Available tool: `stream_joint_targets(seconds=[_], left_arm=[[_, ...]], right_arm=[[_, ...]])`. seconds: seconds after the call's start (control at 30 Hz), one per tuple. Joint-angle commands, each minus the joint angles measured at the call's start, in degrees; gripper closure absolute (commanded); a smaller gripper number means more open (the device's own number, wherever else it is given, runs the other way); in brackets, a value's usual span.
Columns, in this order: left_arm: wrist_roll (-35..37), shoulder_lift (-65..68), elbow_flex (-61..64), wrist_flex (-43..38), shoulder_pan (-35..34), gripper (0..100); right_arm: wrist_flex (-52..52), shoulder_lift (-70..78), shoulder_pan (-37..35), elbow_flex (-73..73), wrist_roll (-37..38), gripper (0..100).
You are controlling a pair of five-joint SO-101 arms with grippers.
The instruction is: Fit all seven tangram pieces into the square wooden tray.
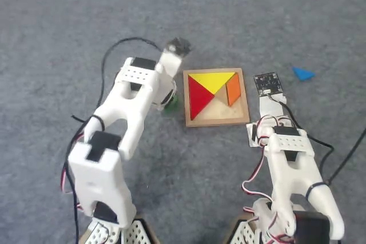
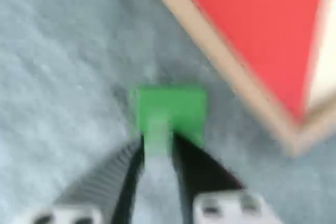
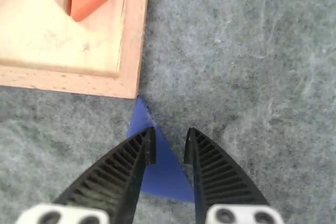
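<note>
Grey felt desk (image 1: 51, 38) | left tool (image 2: 157, 148) closing on green piece (image 2: 169, 109) just left of tray (image 1: 216, 122) | right tool (image 3: 169, 145) narrowly parted over blue triangle (image 3: 164, 178), which touches the tray's near-right corner | risk: edge-only pinch may drop the green piece; closing could shove the triangle aside

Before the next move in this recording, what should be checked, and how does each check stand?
1. Left gripper holds green piece: not yet, fingers still closing.
2. Green piece apart from tray rim: ok.
3. Tray has bare floor free: ok.
4. Right gripper astride near blue triangle: ok, open.
5. Far blue triangle in tray: not ok, on carpet.
6. Green piece lifted off carpet: cannot tell.
</note>
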Motion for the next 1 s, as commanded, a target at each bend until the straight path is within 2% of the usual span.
stream_joint_targets(seconds=[0.0, 0.13, 0.4, 0.5, 0.7, 0.83, 0.97], left_arm=[[-0.7, -0.7, 1.1, 2.6, -0.2, 95], [-0.4, -5.7, 0.8, 2.5, -2.5, 92], [-0.7, -15.8, 0.7, -2.1, -3.9, 76], [-0.7, -13.6, 0.1, -2.1, -2.8, 71], [-0.9, -2.8, -1.5, -4.2, -3.1, 70], [-4.9, 3.8, -5.0, -4.0, -2.5, 70], [-6.3, 6.1, -9.0, 0.2, -1.4, 70]], right_arm=[[-0.7, -1.9, -0.7, -0.1, -0.1, 88.3], [-0.7, -1.9, -0.7, -0.1, -0.1, 88.3], [-0.8, -1.9, -0.7, -0.1, -0.1, 88.3], [-0.8, -1.9, -0.7, -0.1, -0.1, 88.3], [-0.7, -1.9, -0.7, -0.1, -0.1, 88.3], [-0.8, -1.9, -0.7, -0.1, -0.1, 88.3], [-0.9, -1.9, -0.7, -0.1, -0.1, 88.3]])
